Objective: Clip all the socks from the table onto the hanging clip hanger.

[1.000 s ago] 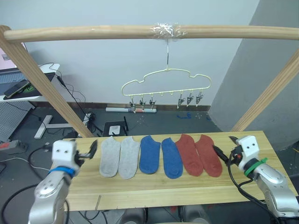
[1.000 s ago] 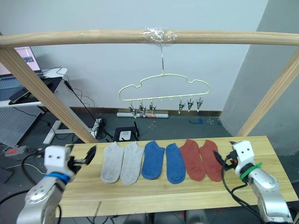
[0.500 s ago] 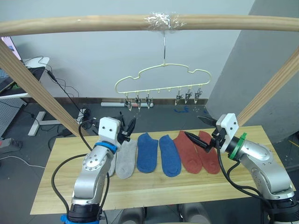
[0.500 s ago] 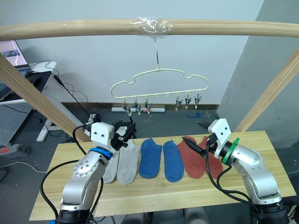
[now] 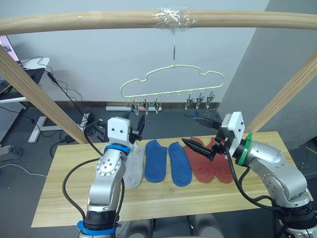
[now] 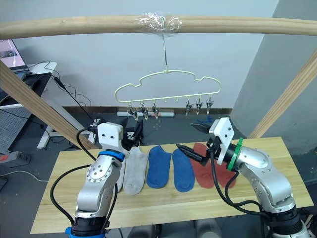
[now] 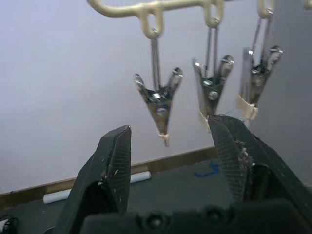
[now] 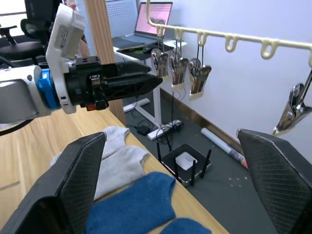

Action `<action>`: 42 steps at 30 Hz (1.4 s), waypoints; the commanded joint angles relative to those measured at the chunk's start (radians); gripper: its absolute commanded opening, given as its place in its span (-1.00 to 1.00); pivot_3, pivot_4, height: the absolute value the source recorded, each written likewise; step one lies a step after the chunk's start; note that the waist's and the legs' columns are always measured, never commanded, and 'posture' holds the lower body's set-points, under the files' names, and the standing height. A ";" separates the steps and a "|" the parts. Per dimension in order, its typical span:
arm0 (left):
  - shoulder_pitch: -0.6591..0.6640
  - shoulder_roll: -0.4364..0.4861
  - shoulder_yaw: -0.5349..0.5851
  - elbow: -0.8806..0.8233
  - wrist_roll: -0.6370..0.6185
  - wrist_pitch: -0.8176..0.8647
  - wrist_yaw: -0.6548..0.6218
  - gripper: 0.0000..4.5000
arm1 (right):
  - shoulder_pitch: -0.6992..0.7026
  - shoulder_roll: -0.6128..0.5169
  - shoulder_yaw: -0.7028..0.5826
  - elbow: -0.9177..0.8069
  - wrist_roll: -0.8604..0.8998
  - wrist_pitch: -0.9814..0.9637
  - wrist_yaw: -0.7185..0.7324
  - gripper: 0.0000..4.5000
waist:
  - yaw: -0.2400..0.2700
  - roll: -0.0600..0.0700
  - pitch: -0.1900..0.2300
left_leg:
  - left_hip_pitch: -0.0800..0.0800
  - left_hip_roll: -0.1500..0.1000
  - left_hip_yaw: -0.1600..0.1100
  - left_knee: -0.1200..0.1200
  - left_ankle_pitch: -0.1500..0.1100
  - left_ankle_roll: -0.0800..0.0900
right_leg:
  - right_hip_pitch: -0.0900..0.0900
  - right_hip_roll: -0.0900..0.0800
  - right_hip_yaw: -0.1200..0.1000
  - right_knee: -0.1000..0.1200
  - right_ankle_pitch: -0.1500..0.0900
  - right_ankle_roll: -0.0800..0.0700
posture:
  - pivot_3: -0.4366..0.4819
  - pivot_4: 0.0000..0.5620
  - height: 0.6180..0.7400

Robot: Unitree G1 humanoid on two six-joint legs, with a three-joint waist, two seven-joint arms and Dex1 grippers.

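Observation:
The pale yellow clip hanger [image 5: 173, 82] hangs by its hook from the top pole, with grey metal clips [image 5: 144, 105] in two groups of three. The socks lie in a row on the table [image 5: 59, 198]: a grey sock [image 5: 133, 167] with its twin half hidden behind my left arm, two blue socks [image 5: 156, 161], and two rust red socks [image 5: 202, 166]. My left gripper [image 5: 139, 125] is open and points forward just below the left clips [image 7: 160, 100]. Above the red socks, my right gripper [image 5: 198, 134] is wide open with nothing in it.
A round wooden top pole [image 5: 99, 21] spans the scene, held up by slanted poles at left [image 5: 39, 94] and right [image 5: 285, 96]. Behind the table are cables, a white stick on the floor [image 5: 121, 108] and a desk [image 5: 22, 69] at far left.
Both arms have risen from the table's outer edges toward the middle. The left gripper now sits under the left clips; the right gripper has moved left over the red socks.

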 commanded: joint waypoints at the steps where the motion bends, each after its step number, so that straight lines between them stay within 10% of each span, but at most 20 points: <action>1: -0.006 -0.003 0.009 -0.018 0.002 -0.020 0.007 0.22 | -0.025 0.009 -0.015 -0.045 0.034 0.006 -0.002 1.00 | 0.000 0.000 0.000 | 0.000 0.000 0.000 0.000 0.000 0.000 | 0.000 0.000 0.000 0.000 0.000 0.000 | -0.31 -0.22 1.00; 42: -0.113 -0.014 0.019 0.045 0.001 -0.057 0.024 0.22 | -0.072 0.009 -0.023 -0.074 0.076 0.050 -0.008 1.00 | 0.000 -0.003 0.003 | -0.001 0.000 0.000 0.000 0.000 0.000 | -0.001 0.000 0.000 0.000 0.000 0.000 | -0.33 -0.24 1.00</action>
